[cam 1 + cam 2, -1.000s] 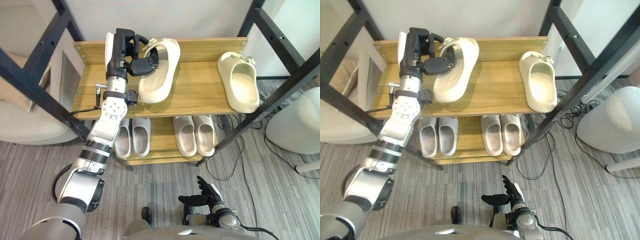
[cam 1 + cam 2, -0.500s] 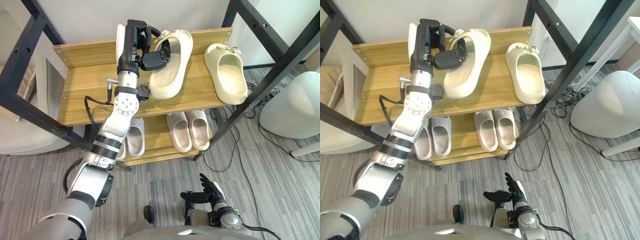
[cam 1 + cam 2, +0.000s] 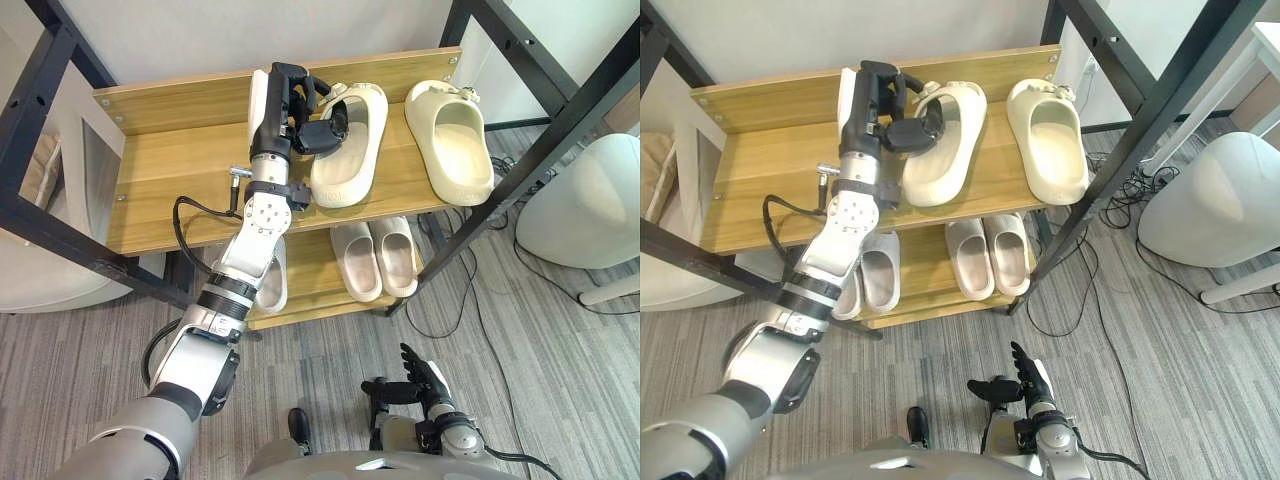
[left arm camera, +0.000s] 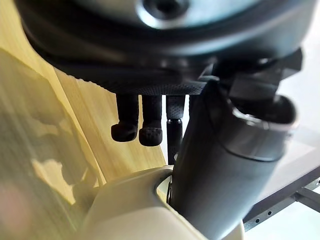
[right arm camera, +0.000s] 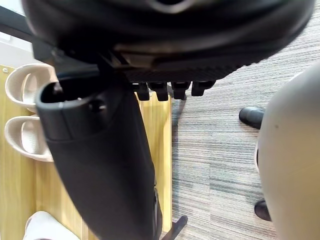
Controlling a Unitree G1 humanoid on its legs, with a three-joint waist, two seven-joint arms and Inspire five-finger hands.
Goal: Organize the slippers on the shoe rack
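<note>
There's the left hand [image 3: 296, 108] clamped round the rim of the cream slipper [image 3: 352, 165] at the shoe rack's top shelf [image 3: 180, 170], just beside its partner slipper [image 3: 450, 145], while the right hand [image 3: 418, 384] hangs low, fingers loosely spread.

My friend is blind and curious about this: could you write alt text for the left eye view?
The left robot hand grips a cream slipper on the wooden top shelf of a black-framed shoe rack, beside its matching slipper. More pale slippers sit on the lower shelf, and the right robot hand hangs open above the grey floor.
</note>
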